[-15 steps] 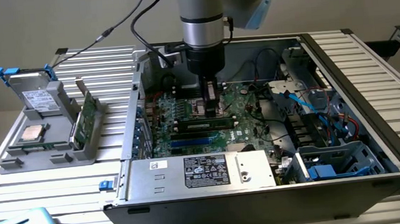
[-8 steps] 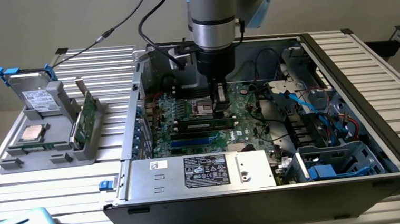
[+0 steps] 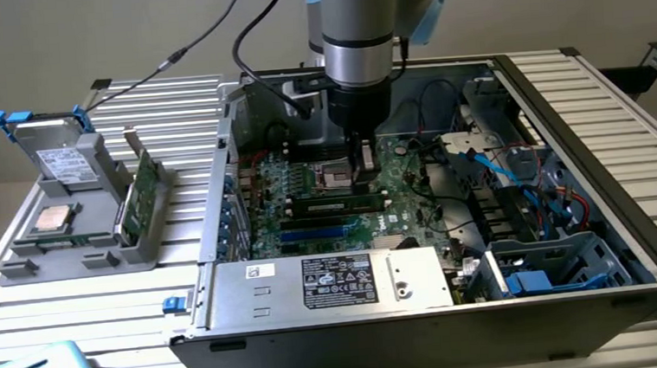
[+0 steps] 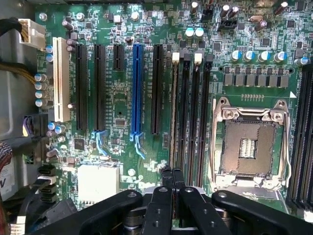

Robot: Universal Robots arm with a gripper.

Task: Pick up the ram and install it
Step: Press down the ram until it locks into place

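Note:
The ram [image 3: 327, 206] is a thin dark-green stick standing in a black memory slot on the motherboard [image 3: 410, 183], inside the open computer case. In the wrist view the ram [image 4: 174, 107] shows edge-on in the slot next to the CPU socket [image 4: 247, 147]. My gripper [image 3: 361, 182] hangs straight down over the stick's end toward the exterior view's right, with its fingers shut together. The gripper [image 4: 172, 177] sits in line with the stick's top edge. The tips do not pinch the stick; whether they rest on it I cannot tell.
The case wall [image 3: 219, 200] and the power supply [image 3: 329, 281] hem in the board. Blue and black cables [image 3: 537, 182] lie at the exterior view's right. A grey stand [image 3: 78, 245] outside the case holds a green card [image 3: 138, 193], a processor [image 3: 53, 219] and a drive [image 3: 60, 155].

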